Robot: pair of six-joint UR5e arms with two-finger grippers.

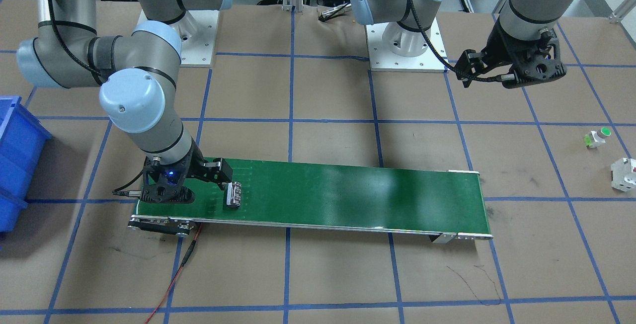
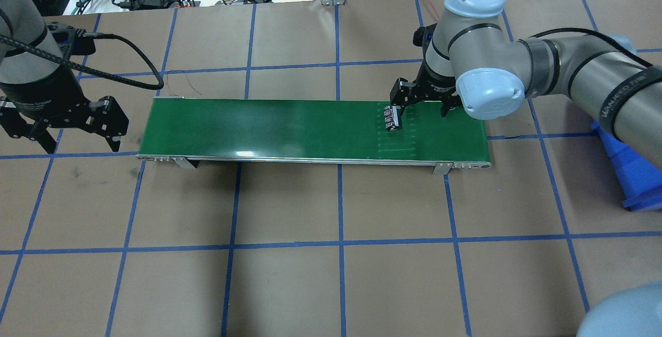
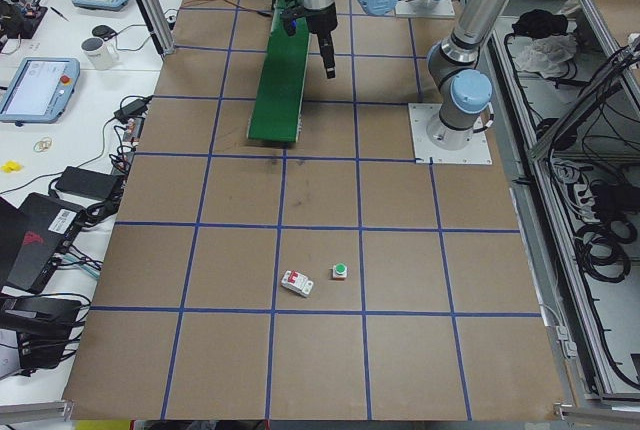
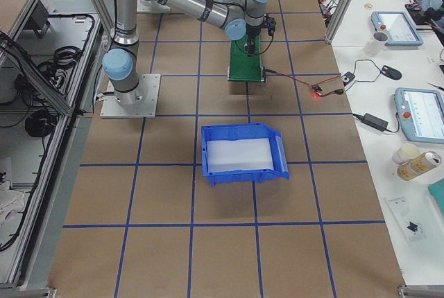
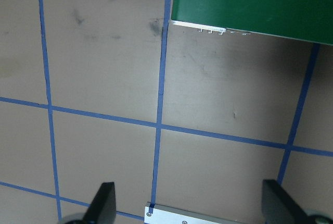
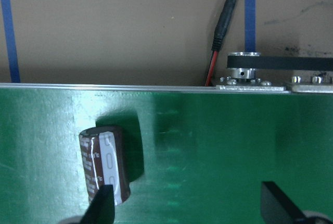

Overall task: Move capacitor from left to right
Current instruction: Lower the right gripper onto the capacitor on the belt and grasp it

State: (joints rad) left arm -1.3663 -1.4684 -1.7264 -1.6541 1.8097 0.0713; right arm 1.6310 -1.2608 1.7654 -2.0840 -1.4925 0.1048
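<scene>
The capacitor point(image 1: 233, 195), a dark brown cylinder-like part with a pale striped face, lies on the green conveyor belt point(image 1: 348, 190) near its end on my right side. It also shows in the overhead view point(image 2: 392, 118) and in the right wrist view point(image 6: 104, 164). My right gripper point(image 2: 421, 107) is open and low over the belt. One fingertip point(image 6: 101, 203) is right at the capacitor and the other stands far off it. My left gripper point(image 2: 80, 143) is open and empty, above the bare table past the belt's other end point(image 5: 250, 0).
A blue bin point(image 2: 631, 171) stands on the table beyond the belt's right end. A white button with green cap point(image 1: 597, 136) and a white breaker point(image 1: 625, 174) lie on the table at my far left. A red wire point(image 1: 174, 279) trails from the belt's motor end.
</scene>
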